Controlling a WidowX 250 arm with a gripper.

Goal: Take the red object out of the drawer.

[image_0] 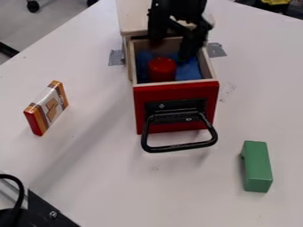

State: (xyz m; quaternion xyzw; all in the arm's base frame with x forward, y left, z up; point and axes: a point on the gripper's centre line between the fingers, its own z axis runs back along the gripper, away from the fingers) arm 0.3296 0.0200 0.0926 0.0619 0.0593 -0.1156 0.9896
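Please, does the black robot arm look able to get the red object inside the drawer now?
Probably yes. The drawer is open and nothing covers the top of the red object. The claw hangs open just behind it, though the drawer's walls may limit its movement.

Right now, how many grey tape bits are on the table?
2: one tape bit left of the drawer in the picture, another bit right. More may be hidden.
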